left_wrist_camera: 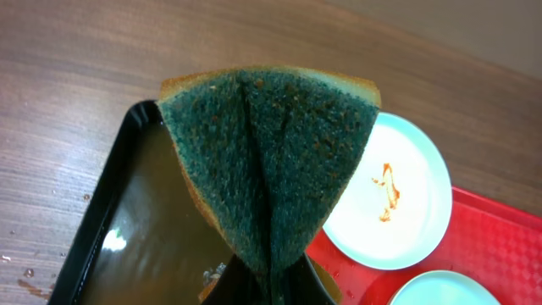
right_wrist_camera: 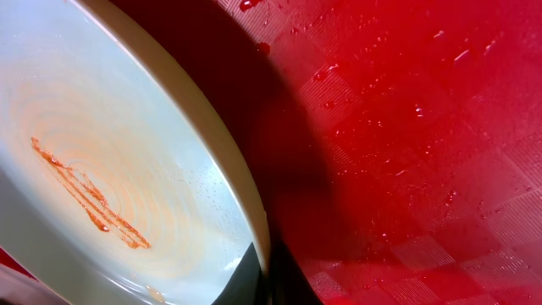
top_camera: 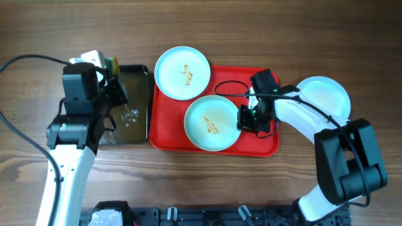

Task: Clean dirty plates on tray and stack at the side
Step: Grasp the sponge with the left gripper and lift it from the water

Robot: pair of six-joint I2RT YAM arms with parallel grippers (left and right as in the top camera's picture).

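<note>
Where the left gripper (left_wrist_camera: 269,288) pinches it, the coarse green sponge (left_wrist_camera: 271,161) creases.

No text, label, brand, number or sign can be read on any plate (top_camera: 173,66), the tray (top_camera: 164,135), the black tray (top_camera: 139,76), the sponge (left_wrist_camera: 271,161) or the worktop (top_camera: 326,31).
</note>
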